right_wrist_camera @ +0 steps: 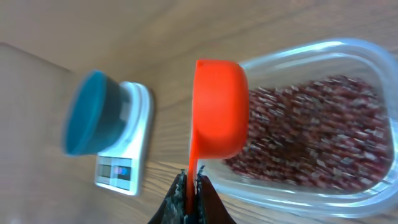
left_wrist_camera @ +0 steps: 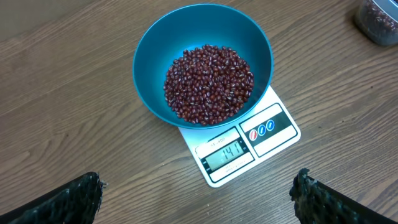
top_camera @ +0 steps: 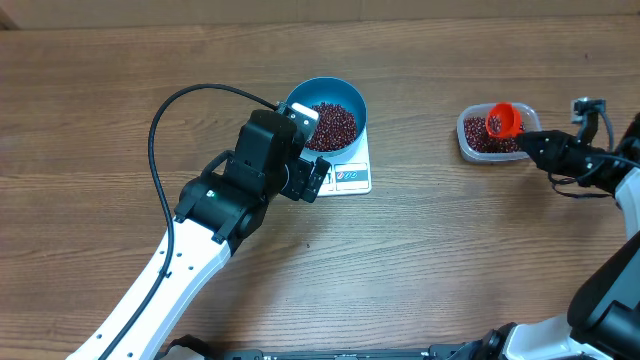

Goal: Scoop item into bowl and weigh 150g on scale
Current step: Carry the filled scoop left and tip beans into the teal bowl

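Note:
The blue bowl (top_camera: 345,92) (left_wrist_camera: 149,68) stands on the white scale (top_camera: 352,177) (left_wrist_camera: 267,127) and holds a heap of dark red beans (top_camera: 332,125) (left_wrist_camera: 208,84). The scale's display (left_wrist_camera: 227,152) reads 141. My left gripper (top_camera: 312,150) (left_wrist_camera: 198,186) hovers over the bowl's left side, open and empty. At the right, my right gripper (top_camera: 528,140) (right_wrist_camera: 191,180) is shut on the handle of an orange scoop (top_camera: 503,120) (right_wrist_camera: 217,109). The scoop has some beans in it and hangs over a clear tub (top_camera: 465,140) (right_wrist_camera: 348,50) of more beans (right_wrist_camera: 311,124).
A black cable (top_camera: 160,120) loops above the left arm (top_camera: 190,250), which crosses the lower left of the wooden table. The tub's corner (left_wrist_camera: 378,18) shows at the top right of the left wrist view. The right arm (top_camera: 610,290) fills the lower right corner.

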`<action>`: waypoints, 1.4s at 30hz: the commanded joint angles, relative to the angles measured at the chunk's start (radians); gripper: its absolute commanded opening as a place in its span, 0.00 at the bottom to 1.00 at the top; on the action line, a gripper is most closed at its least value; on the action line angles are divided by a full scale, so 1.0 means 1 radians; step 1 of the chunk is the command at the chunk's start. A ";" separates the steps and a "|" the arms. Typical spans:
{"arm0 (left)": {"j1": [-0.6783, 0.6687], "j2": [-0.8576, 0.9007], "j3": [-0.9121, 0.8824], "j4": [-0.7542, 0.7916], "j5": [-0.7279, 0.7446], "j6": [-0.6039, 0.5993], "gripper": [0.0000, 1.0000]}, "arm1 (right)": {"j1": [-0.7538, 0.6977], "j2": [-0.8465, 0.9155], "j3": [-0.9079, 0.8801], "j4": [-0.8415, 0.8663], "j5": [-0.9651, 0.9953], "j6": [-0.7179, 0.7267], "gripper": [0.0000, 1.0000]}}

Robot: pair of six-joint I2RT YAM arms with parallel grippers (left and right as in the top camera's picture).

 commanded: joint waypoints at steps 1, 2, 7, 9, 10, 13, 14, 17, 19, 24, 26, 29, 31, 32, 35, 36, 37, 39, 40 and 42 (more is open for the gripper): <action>0.002 -0.019 0.002 0.003 0.009 0.008 1.00 | -0.002 -0.015 0.029 0.000 -0.177 0.004 0.04; 0.002 -0.019 0.002 0.003 0.009 0.008 1.00 | -0.001 -0.015 0.029 -0.001 -0.200 0.007 0.04; 0.002 -0.019 0.002 0.003 0.009 0.008 1.00 | 0.027 -0.015 0.029 0.000 -0.293 0.042 0.04; 0.002 -0.019 0.002 0.003 0.009 0.008 1.00 | 0.050 -0.015 0.029 0.000 -0.319 0.042 0.04; 0.002 -0.019 0.002 0.003 0.009 0.008 1.00 | 0.062 -0.015 0.029 0.000 -0.327 0.042 0.04; 0.002 -0.019 0.002 0.003 0.009 0.008 1.00 | 0.117 -0.015 0.029 0.001 -0.332 0.042 0.04; 0.002 -0.019 0.002 0.003 0.009 0.008 1.00 | 0.136 -0.015 0.029 0.004 -0.332 0.042 0.04; 0.002 -0.019 0.002 0.003 0.009 0.008 1.00 | 0.220 -0.015 0.029 0.031 -0.331 0.042 0.04; 0.002 -0.019 0.002 0.003 0.009 0.008 0.99 | 0.265 -0.015 0.029 0.063 -0.329 0.064 0.04; 0.002 -0.019 0.002 0.003 0.009 0.008 1.00 | 0.387 -0.015 0.029 0.219 -0.272 0.183 0.04; 0.002 -0.019 0.002 0.003 0.009 0.008 1.00 | 0.438 -0.015 0.029 0.293 -0.214 0.238 0.04; 0.002 -0.019 0.002 0.003 0.009 0.008 1.00 | 0.505 -0.015 0.029 0.377 -0.162 0.247 0.04; 0.002 -0.019 0.002 0.003 0.009 0.008 1.00 | 0.547 -0.015 0.029 0.425 -0.137 0.247 0.04; 0.002 -0.019 0.002 0.003 0.009 0.008 0.99 | 0.568 -0.015 0.029 0.446 -0.119 0.246 0.04; 0.002 -0.019 0.002 0.003 0.009 0.008 1.00 | 0.630 -0.015 0.028 0.498 -0.034 0.246 0.04; 0.002 -0.019 0.002 0.003 0.009 0.008 1.00 | 0.645 -0.015 0.028 0.507 -0.002 0.246 0.04; 0.002 -0.019 0.002 0.003 0.009 0.008 1.00 | 0.665 -0.015 0.028 0.514 0.048 0.245 0.04; 0.002 -0.019 0.002 0.003 0.009 0.008 1.00 | 0.695 -0.015 0.028 0.518 0.135 0.236 0.04; 0.002 -0.019 0.002 0.003 0.009 0.008 1.00 | 0.707 -0.014 0.028 0.520 0.173 0.231 0.04; 0.002 -0.019 0.002 0.003 0.009 0.008 0.99 | 0.727 -0.014 0.028 0.521 0.214 0.182 0.04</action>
